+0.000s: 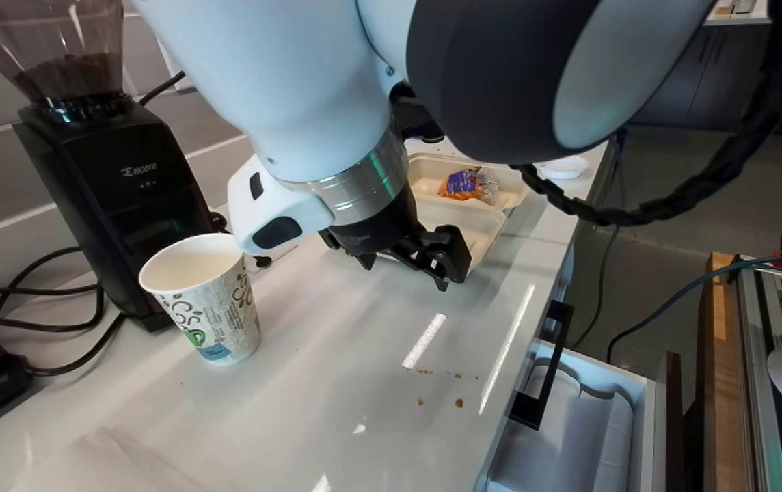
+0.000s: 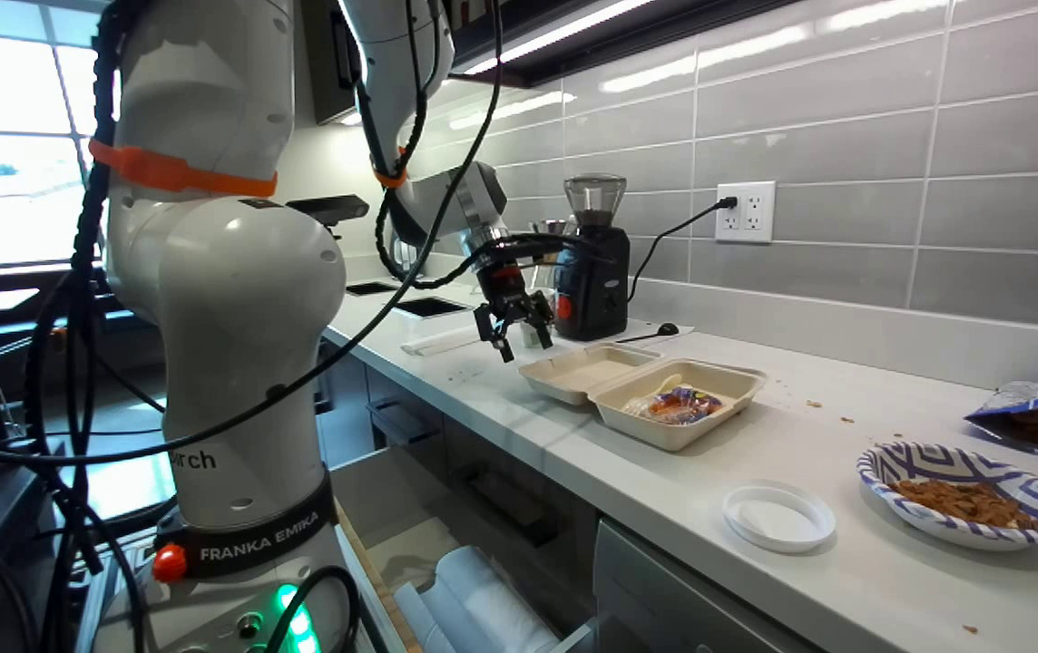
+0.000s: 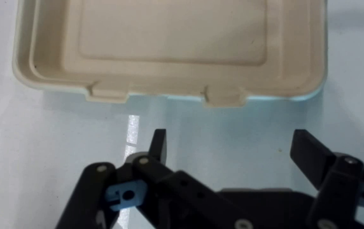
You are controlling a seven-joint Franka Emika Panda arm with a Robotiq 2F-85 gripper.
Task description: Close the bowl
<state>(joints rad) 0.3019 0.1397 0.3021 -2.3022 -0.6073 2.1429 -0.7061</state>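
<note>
The box (image 2: 637, 428) lies open and face up on the counter (image 2: 927, 580), one half holding a packet (image 2: 684, 405) of orange and purple in clear plastic. Beyond the box's packet end, a patterned bowl (image 2: 995, 464) holds brown flakes (image 2: 968, 503), an open blue bag (image 2: 1023, 397) shows brown in its mouth, and a shallow white disc (image 2: 778, 519) rests nearer the box than either. Off the box's other end stand a printed cup (image 1: 210, 314), upright, and a black grinder (image 1: 121, 205) whose clear hopper (image 1: 66, 41) is partly filled with something dark. Below the counter, towards that same end of the box, an open drawer (image 1: 645, 424) holds white rolls (image 2: 492, 599). The box itself is pale beige, with two shallow hinged halves, rounded corners, a rectangle moulded into the floor of the second half and two small tabs (image 3: 225, 96) along that half's outer edge. The gripper (image 3: 229, 149) hangs just off the box's tabbed edge, apart from it, its jaws spread wide. The counter is white and glossy, with brown crumbs (image 1: 459, 403) to both sides of the box; behind the box runs a wall (image 2: 827, 163) of grey tiles with an outlet (image 2: 746, 218) and a black plug (image 2: 728, 203) in it
</note>
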